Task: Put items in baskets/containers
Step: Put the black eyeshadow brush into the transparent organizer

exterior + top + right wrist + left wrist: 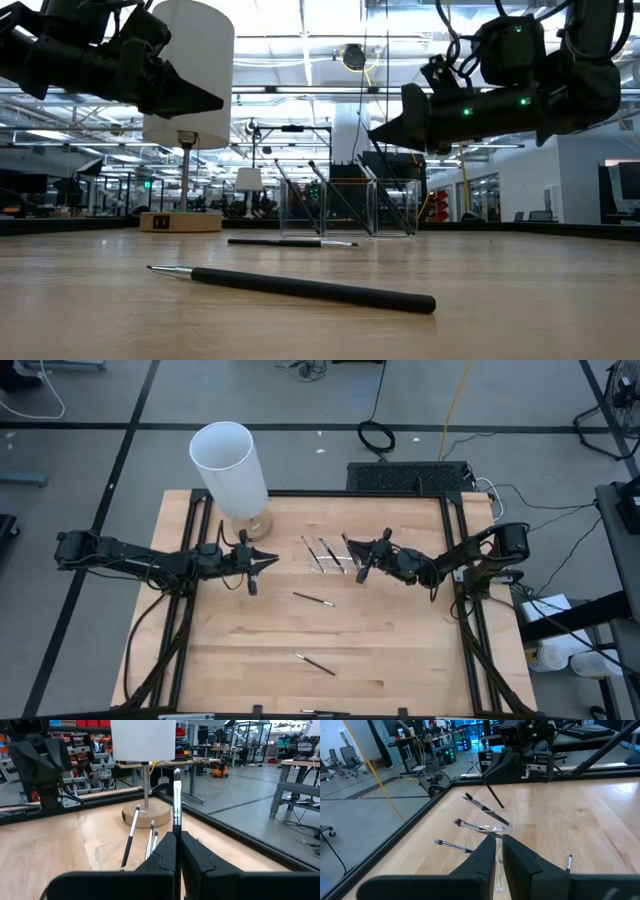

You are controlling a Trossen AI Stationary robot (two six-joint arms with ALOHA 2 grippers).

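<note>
A brush [315, 664] is seen lying loose on the wooden table [400, 650] nearest the front edge, and a second brush [313, 598] lies flat farther in, near the middle. Beyond them the clear tray [335, 558] is set, with three brushes [322, 552] leaning in it. Just right of the tray the right gripper [360, 572] is held above the table, its fingers pressed together on a dark brush [176, 802] that stands up between them. The left gripper [274, 561] is held left of the tray, fingers nearly together and nothing seen between them. A white cylinder [230, 468] on a wooden base [258, 527] stands at the far left.
</note>
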